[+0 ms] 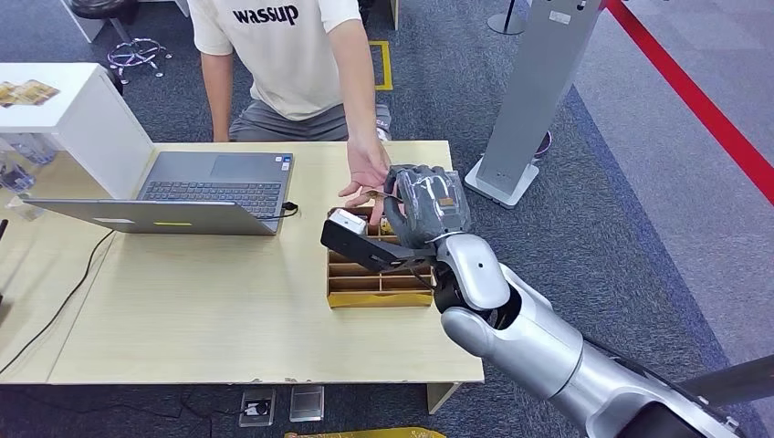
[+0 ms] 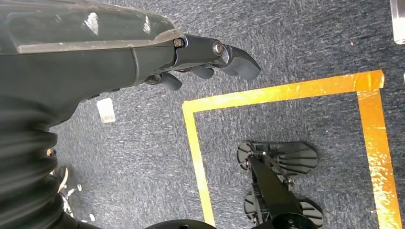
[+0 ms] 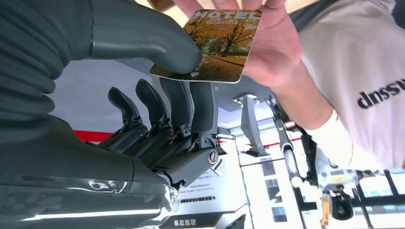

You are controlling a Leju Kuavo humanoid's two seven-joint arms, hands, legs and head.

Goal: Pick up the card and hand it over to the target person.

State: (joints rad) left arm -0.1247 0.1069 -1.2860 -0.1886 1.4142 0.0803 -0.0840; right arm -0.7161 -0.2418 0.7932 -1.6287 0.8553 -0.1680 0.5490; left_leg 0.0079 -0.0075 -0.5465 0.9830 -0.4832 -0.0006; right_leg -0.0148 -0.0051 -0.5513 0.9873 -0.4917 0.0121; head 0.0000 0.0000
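One glossy hotel card with an autumn-tree picture (image 3: 217, 45) is pinched by the right hand (image 3: 157, 109) against the person's open palm (image 3: 274, 43), while the left hand (image 2: 210, 59) hangs with curled, empty fingers.

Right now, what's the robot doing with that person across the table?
The robot is handing over a card. Its right robot hand pinches the card between thumb and fingers and holds it out over the far side of the wooden table, above a compartmented wooden box. The person's hand is open beneath the card and touching it, but the robot hasn't let go. The left robot hand hangs over the carpet, holding nothing. An open laptop sits nearby.
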